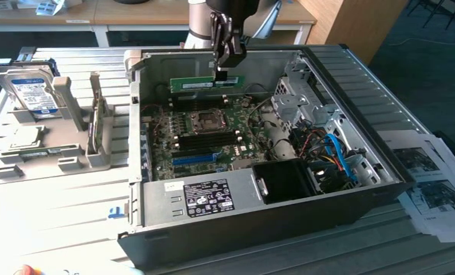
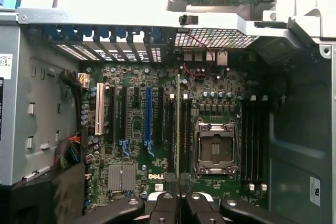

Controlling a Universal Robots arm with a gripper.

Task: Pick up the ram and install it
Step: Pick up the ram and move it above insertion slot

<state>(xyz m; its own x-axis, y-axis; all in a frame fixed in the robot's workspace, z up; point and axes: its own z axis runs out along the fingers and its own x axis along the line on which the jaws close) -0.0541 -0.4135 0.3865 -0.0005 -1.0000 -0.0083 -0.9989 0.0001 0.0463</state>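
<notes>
The ram (image 1: 206, 83) is a long green stick with a white sticker, hanging level above the open computer case (image 1: 235, 220), over the far part of the motherboard (image 1: 204, 140). My gripper (image 1: 224, 71) is shut on its upper edge, near the end at the exterior view's right. In the wrist view the ram (image 2: 178, 129) shows edge-on as a thin line running out from between the fingertips of the gripper (image 2: 178, 188). It hangs above the black memory slots (image 2: 184, 129) beside the empty processor socket (image 2: 215, 148). More slots (image 2: 255, 140) lie on the socket's other side.
A grey parts holder (image 1: 55, 152) stands at the exterior view's left with a silver hard drive (image 1: 32, 91) and a square processor chip (image 1: 25, 136). Inside the case are a black fan shroud (image 1: 288, 180), blue cables (image 1: 338, 154) and a drive cage (image 1: 300, 97). Papers (image 1: 433, 183) lie beside it.
</notes>
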